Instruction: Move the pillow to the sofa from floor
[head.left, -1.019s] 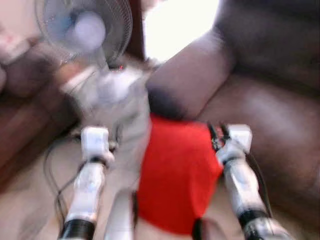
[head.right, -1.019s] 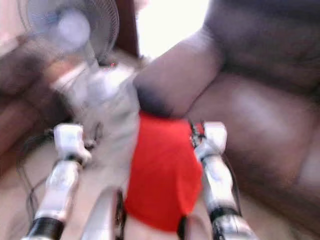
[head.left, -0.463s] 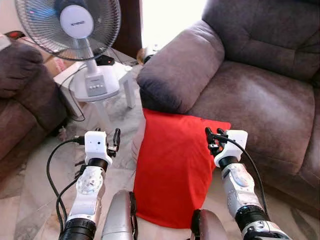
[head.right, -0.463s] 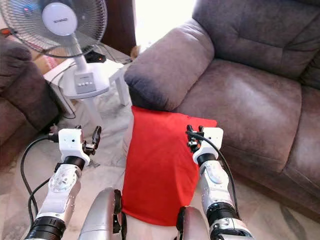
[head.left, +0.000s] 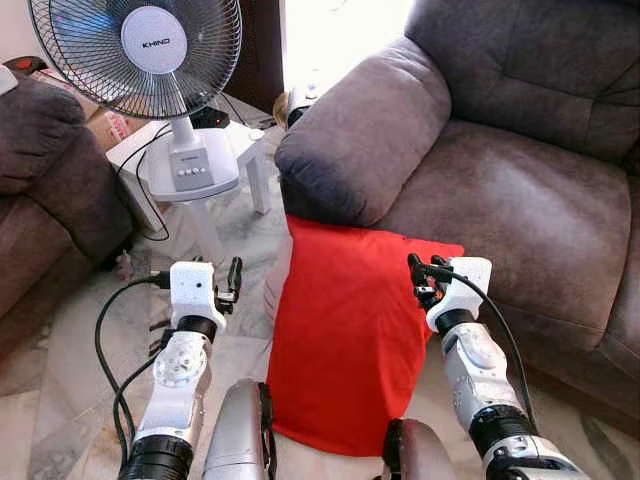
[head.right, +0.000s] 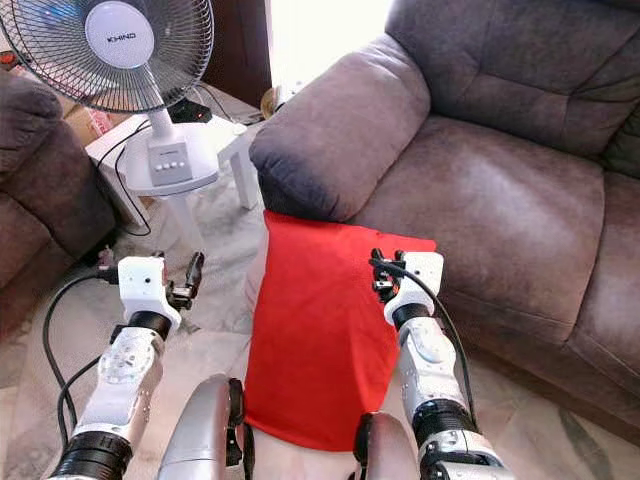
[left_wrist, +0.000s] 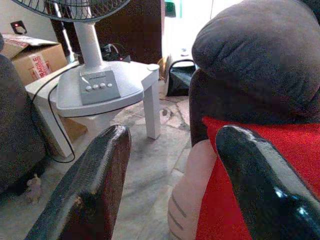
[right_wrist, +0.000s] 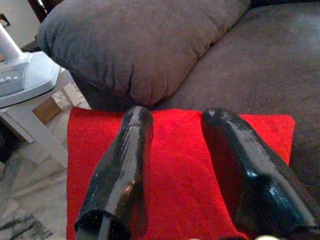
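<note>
- i see the red pillow (head.left: 350, 340) standing on the marble floor (head.left: 70, 400), leaning upright against the front of the grey sofa (head.left: 520, 200), its top edge tucked just under the sofa armrest (head.left: 360, 130).
- my left gripper (head.left: 233, 277) is raised on the pillow's left side, apart from it, over bare floor; from the left wrist view its two black fingers (left_wrist: 95, 185) are spread wide with nothing between them.
- my right gripper (head.left: 417, 272) sits at the pillow's upper right corner, right by the fabric; i can't tell whether it touches. in the right wrist view its fingers (right_wrist: 120, 175) are parted, pointing along the red cover, gripping nothing.
- behind the left gripper there's a white fan (head.left: 150, 60) standing on a small white table (head.left: 200, 180), with a black cable (head.left: 140, 200) hanging off it.
- a second dark sofa (head.left: 40, 200) runs along my left.
- a cardboard box (left_wrist: 30, 55) sits past the table in the left wrist view.
- a pale cushion-like thing (left_wrist: 190, 200) peeks out beside the pillow's left edge; i can't tell what it is.
</note>
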